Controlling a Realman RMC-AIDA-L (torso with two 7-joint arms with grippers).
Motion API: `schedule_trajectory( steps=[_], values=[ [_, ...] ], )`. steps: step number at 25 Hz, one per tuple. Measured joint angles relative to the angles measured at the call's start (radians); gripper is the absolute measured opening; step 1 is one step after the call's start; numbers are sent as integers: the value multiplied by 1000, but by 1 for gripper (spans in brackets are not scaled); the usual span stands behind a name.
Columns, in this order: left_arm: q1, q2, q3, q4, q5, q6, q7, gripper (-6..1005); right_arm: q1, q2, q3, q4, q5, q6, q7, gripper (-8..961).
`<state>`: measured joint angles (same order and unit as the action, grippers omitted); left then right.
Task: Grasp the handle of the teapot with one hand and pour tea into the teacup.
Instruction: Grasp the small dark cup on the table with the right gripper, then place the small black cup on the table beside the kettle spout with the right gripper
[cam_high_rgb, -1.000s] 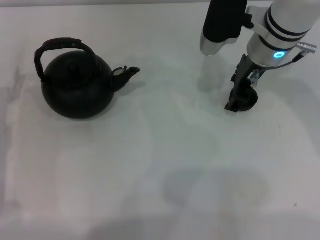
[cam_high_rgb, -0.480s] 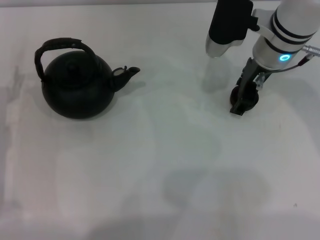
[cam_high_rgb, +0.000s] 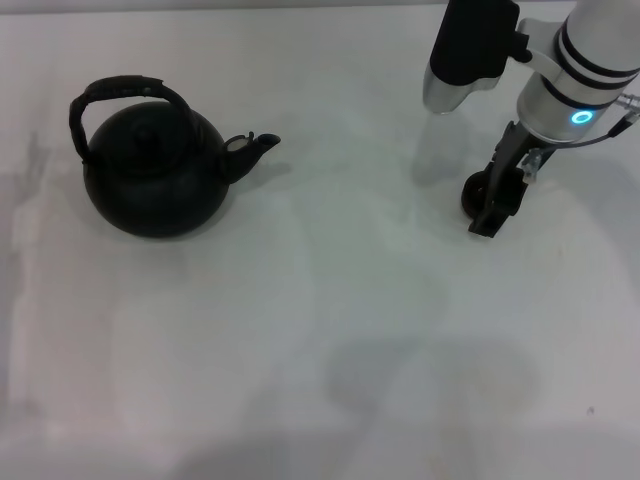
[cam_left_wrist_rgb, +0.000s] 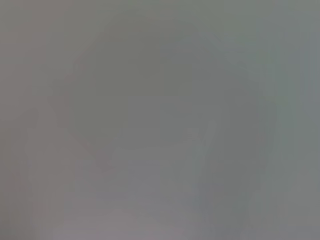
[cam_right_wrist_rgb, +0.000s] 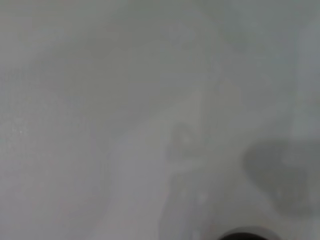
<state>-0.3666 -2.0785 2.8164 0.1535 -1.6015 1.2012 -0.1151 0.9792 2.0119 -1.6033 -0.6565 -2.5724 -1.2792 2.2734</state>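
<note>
The black teapot (cam_high_rgb: 152, 178) stands on the white table at the left, spout pointing right, with its arched handle (cam_high_rgb: 120, 90) upright over the knobbed lid. The small black teacup (cam_high_rgb: 474, 190) stands on the table at the right, half hidden behind my right gripper (cam_high_rgb: 492, 215). The gripper hangs at the cup's right side, open, not gripping it. The cup's dark rim (cam_right_wrist_rgb: 245, 234) shows at the edge of the right wrist view. My left gripper is out of view; the left wrist view shows only a grey blur.
The white tabletop (cam_high_rgb: 330, 320) stretches between teapot and cup. My right arm's white forearm (cam_high_rgb: 470, 50) reaches in from the far right above the cup.
My right gripper has shifted to the right across the front of the teacup, which has stayed in place on the table. The teapot has not moved.
</note>
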Motion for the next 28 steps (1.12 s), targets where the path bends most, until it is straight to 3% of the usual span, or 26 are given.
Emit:
schedule_trajectory(
  steps=[13, 18, 28],
  values=[
    [0, 0, 0, 0, 0, 12, 0, 877, 18, -1, 0, -20, -22, -18, 8, 752],
    [0, 0, 0, 0, 0, 12, 0, 878, 45, 11, -12, -37, -10, -20, 11, 728],
    [-2, 0, 0, 1, 0, 14, 0, 878, 126, 16, -256, -45, 208, 35, 12, 727]
  ],
)
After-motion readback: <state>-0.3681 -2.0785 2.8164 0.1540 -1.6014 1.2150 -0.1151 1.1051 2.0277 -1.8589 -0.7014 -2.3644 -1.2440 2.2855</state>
